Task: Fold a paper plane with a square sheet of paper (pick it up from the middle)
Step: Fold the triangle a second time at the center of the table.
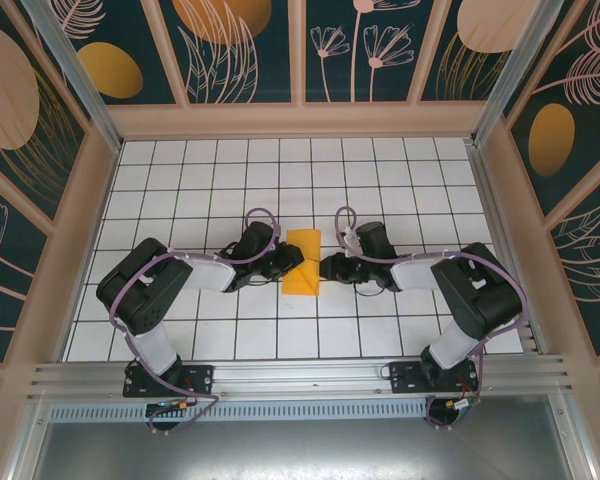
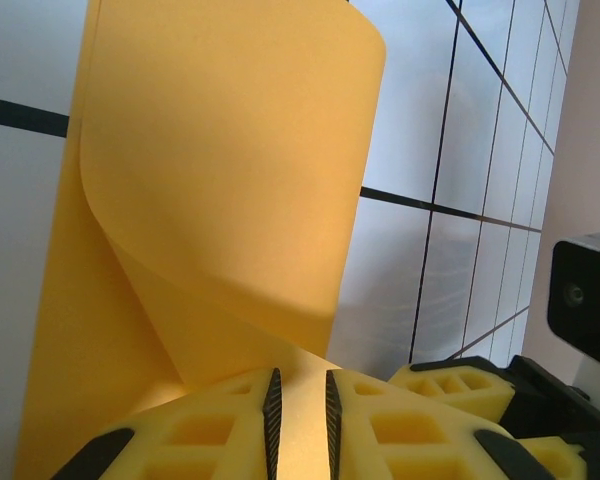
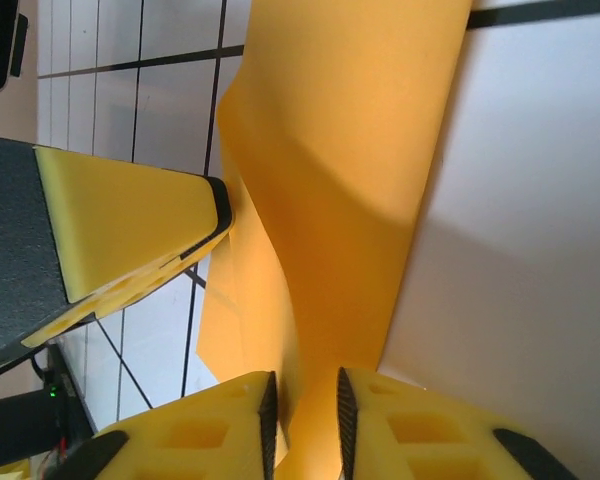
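Observation:
The square sheet of paper [image 1: 302,262] lies on the white grid table between both grippers as a narrow orange-yellow strip. No paper plane is in view. In the left wrist view one half of the sheet [image 2: 230,180] curls up and over the other. My left gripper [image 2: 300,378] [image 1: 288,262] sits at the sheet's left edge, jaws slightly apart, with paper lying under the gap. My right gripper [image 3: 302,380] [image 1: 328,268] is at the right edge, jaws slightly apart, and a raised flap of the sheet [image 3: 350,150] passes loosely between them.
The two grippers almost face each other across the sheet; a left finger [image 3: 130,220] shows in the right wrist view and a right finger [image 2: 460,380] in the left wrist view. Patterned walls [image 1: 300,60] enclose the tiled table [image 1: 180,180].

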### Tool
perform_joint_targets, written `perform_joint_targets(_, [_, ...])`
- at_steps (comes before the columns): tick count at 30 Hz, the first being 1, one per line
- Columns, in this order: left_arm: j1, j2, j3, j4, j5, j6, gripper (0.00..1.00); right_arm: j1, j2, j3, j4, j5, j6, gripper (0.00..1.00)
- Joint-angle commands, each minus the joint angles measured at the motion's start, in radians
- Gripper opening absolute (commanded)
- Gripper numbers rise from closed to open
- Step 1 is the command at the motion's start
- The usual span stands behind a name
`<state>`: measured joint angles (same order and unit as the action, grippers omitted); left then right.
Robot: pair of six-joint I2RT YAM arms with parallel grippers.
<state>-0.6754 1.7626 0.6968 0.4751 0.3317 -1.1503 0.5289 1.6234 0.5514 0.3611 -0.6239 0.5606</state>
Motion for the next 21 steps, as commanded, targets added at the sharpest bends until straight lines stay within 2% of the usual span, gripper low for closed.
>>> perform_joint_targets(1, [-0.002,0.0,0.018,-0.003,-0.013,-0.005,0.22,-0.004,-0.03,-0.013,0.066,-0.026,0.024,0.18])
perform_joint_targets(3, [-0.002,-0.005,0.019,-0.005,-0.012,-0.001,0.22,-0.005,-0.03,-0.008,0.065,-0.012,0.023,0.09])
perform_joint_targets(5, [-0.002,-0.017,0.018,-0.013,-0.009,0.006,0.23,-0.008,-0.024,0.003,0.059,-0.011,0.016,0.06])
perform_joint_targets(10, [-0.003,-0.114,0.012,-0.094,-0.039,0.058,0.31,-0.009,-0.005,0.017,0.044,-0.026,0.0,0.02])
perform_joint_targets(14, [-0.003,-0.18,-0.019,-0.176,-0.062,0.064,0.25,-0.009,0.004,0.024,0.04,-0.027,-0.001,0.02])
perform_joint_targets(21, [-0.014,-0.237,-0.151,-0.082,-0.043,-0.031,0.15,-0.009,0.009,0.02,0.047,-0.02,0.01,0.02])
